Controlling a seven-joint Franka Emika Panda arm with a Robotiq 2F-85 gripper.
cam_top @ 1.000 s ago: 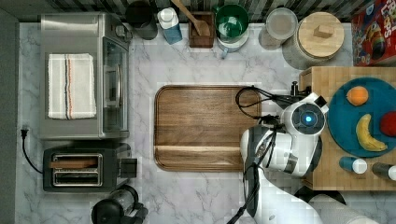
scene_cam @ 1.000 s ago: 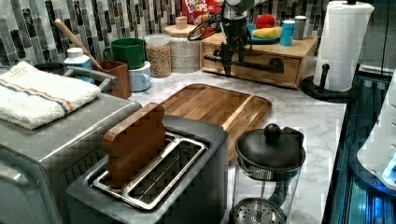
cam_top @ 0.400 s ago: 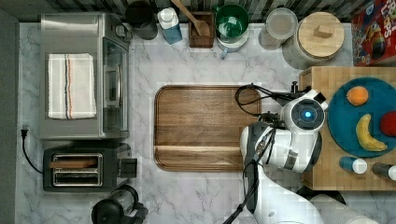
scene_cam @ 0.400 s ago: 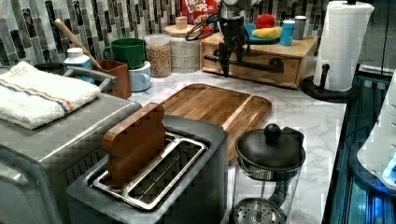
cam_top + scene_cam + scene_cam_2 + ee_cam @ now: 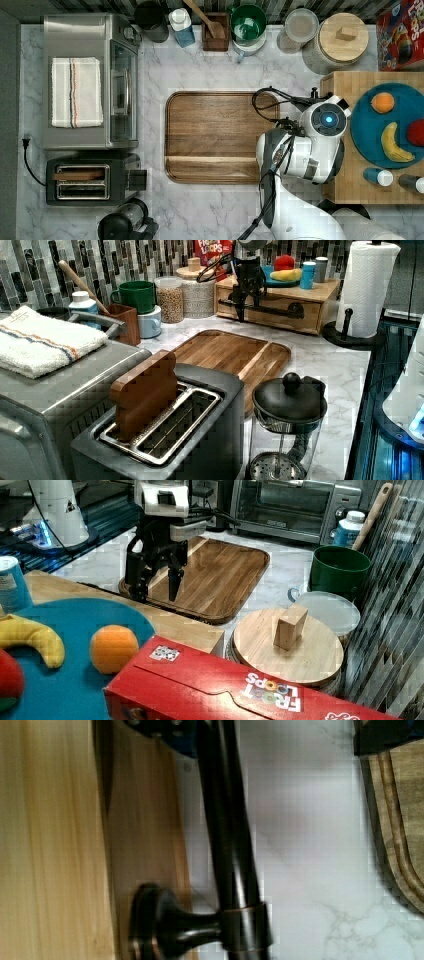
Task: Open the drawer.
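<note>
While the gripper [image 5: 156,591] hangs spread wide, holding nothing, its fingers [image 5: 174,582] straddle the black bar handle [image 5: 265,309] of the drawer [image 5: 272,311], which sits closed under the fruit plate [image 5: 372,135]. The cutting board [image 5: 217,135] lies just beside it on the worktop [image 5: 150,75] (the arm hides the drawer front in the top view).

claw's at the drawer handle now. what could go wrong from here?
1. The claw hangs open at the bar handle; shutting off-centre may let it slip on the round bar.
2. The cutting board lies close in front of the drawer; the pull may hit it.
3. The plate of fruit sits on the drawer's box; a jerk could shake it.
</note>
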